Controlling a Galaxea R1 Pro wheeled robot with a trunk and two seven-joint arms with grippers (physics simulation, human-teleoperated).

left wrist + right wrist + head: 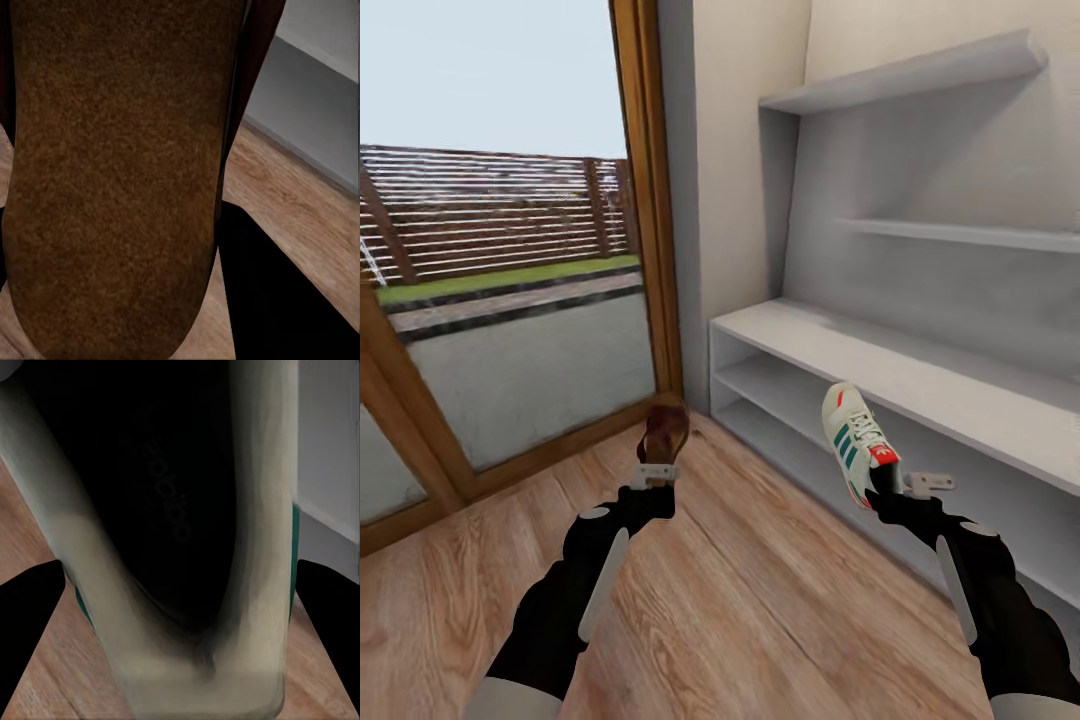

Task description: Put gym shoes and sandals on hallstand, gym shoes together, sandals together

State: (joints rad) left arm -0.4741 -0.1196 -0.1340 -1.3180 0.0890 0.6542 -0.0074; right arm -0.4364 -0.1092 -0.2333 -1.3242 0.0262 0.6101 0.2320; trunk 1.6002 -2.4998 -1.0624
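Head view, left gripper (657,474) clamped on brown sandal (664,430), right gripper (900,488) gripping gym shoe (854,433), both above corridor floor (760,580) beside white hallstand (920,380).

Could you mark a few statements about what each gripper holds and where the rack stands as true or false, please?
1. The left gripper holds a sandal. True.
2. The right gripper holds a second sandal. False: it holds a gym shoe.
3. The gym shoe rests on the rack. False: it is held in the air in front of it.
4. The rack stands to the robot's right. True.
5. The floor is tiled. False: wood planks.
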